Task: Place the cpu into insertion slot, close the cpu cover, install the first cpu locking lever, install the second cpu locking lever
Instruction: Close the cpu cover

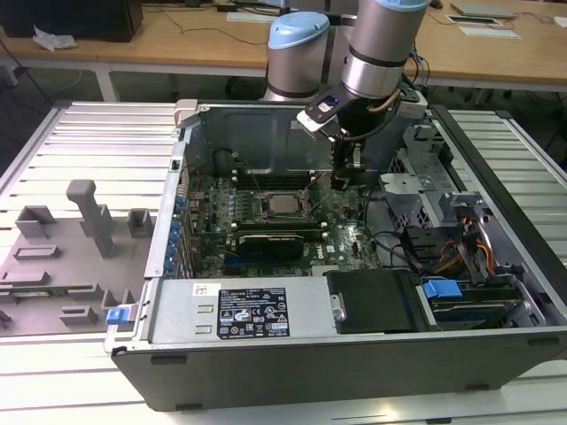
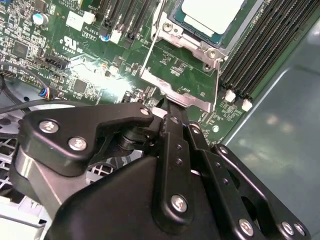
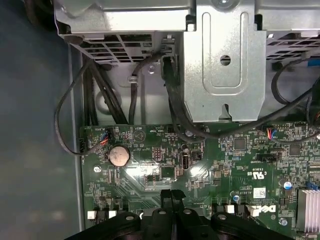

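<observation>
With the cpu (image 2: 210, 12) seated, the clenched pincer (image 2: 169, 106) sits at the raised cpu cover (image 2: 180, 92)'s free edge, where a slow, square push would probably avoid slipping.

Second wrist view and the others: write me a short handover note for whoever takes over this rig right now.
Gripper: shut, holding nothing I can make out. Its tips are at the free edge of the cpu cover; contact unclear.
Cpu: lies in the insertion slot.
Cpu cover: open, tilted up off the slot.
Done: cpu placed.
Left: closing the cover, both locking levers.
</observation>
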You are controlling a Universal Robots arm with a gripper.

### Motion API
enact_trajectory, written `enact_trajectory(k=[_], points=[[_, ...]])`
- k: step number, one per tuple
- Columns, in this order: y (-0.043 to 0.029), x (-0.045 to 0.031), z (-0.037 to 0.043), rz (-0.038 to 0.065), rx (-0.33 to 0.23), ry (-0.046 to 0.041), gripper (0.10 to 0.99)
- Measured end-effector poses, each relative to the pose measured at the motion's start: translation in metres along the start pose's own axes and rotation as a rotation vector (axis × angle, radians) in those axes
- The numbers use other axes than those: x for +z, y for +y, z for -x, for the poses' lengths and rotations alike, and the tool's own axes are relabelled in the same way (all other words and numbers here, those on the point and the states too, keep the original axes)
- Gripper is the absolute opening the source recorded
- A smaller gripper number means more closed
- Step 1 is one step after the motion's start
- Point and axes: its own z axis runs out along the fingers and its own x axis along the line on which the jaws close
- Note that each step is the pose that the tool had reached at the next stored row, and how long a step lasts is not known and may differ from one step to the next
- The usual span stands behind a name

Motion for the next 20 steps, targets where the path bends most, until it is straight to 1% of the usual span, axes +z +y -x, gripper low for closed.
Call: enact_trajectory(k=[2, 4, 6, 7, 9, 10, 12, 15, 20], points=[[-0.0012, 0.0, 0.0001, 0.0, 0.0, -0.0001, 0.106], [-0.004, 0.0003, 0.0, 0.001, 0.0, 0.0001, 0.106], [-0.0085, 0.0006, -0.0001, 0.001, 0.0, 0.0, 0.106], [-0.0123, 0.0008, -0.0004, 0.001, 0.0, 0.0, 0.106], [-0.0172, 0.0012, -0.0009, 0.001, 0.0, 0.0, 0.106], [-0.0224, 0.0016, -0.0014, 0.001, 0.0, 0.0001, 0.106], [-0.0275, 0.0019, -0.0019, 0.002, 0.0, 0.0, 0.106], [-0.0374, 0.0026, -0.0027, 0.002, 0.0, 0.0001, 0.106], [-0.0474, 0.0033, -0.0032, 0.002, 0.0, 0.0001, 0.106]])
